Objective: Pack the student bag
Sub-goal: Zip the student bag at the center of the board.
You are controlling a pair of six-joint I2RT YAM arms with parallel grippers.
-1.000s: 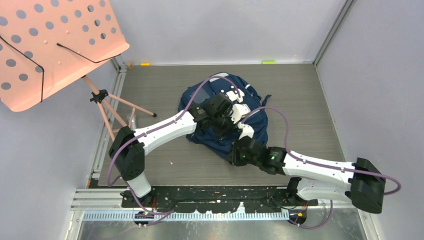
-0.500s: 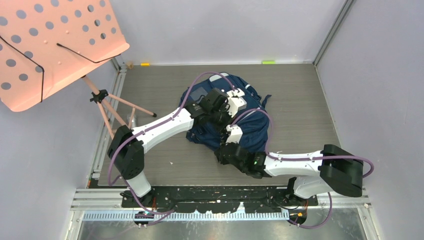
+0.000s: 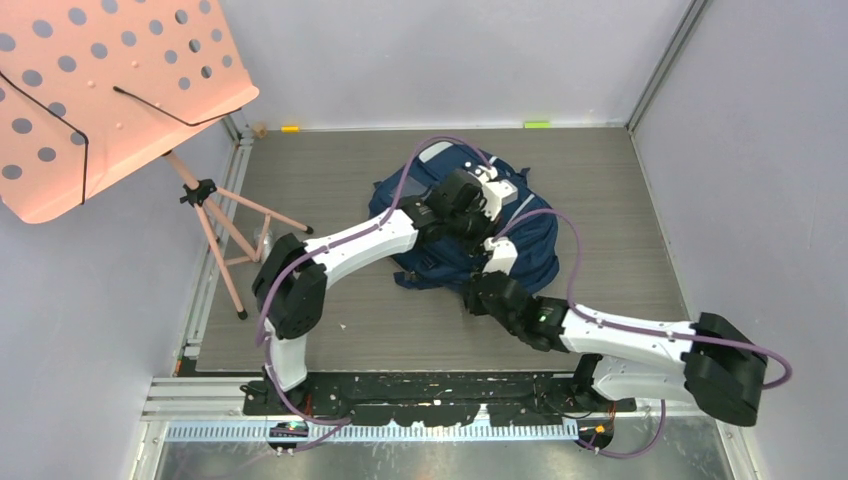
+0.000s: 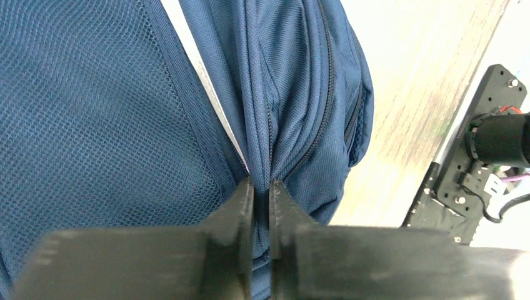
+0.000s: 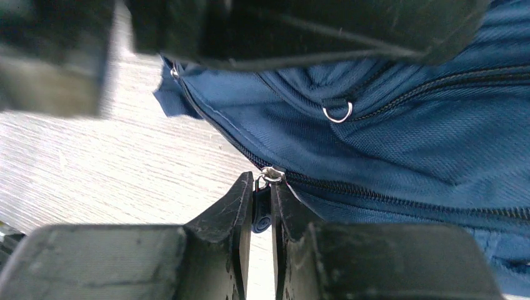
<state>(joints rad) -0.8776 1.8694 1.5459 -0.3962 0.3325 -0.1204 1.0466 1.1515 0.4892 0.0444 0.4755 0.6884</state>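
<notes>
The navy student bag (image 3: 530, 250) lies on the grey table under both arms. My left gripper (image 3: 470, 215) is on top of it, shut on a pinched fold of blue fabric (image 4: 260, 175) between a white trim stripe (image 4: 200, 69) and a zipper line (image 4: 328, 81). My right gripper (image 3: 485, 293) sits at the bag's near edge, shut on a dark rubber zipper pull (image 5: 262, 212) that hangs from a metal slider (image 5: 272, 174) at the end of a closed zipper (image 5: 400, 200). A small metal ring (image 5: 337, 114) shows higher on the bag (image 5: 406, 137).
A pink perforated music stand (image 3: 100, 95) on a tripod (image 3: 225, 235) fills the back left corner. Purple-grey walls enclose the table (image 3: 600, 180). The arms' base rail (image 3: 420, 390) runs along the near edge. The left arm's dark links (image 5: 281, 31) overhang the right wrist view.
The bag has shifted right and away from the bases, carried by both arms. The left arm has stretched further over it; the right gripper has followed the bag's near edge away from the bases.
</notes>
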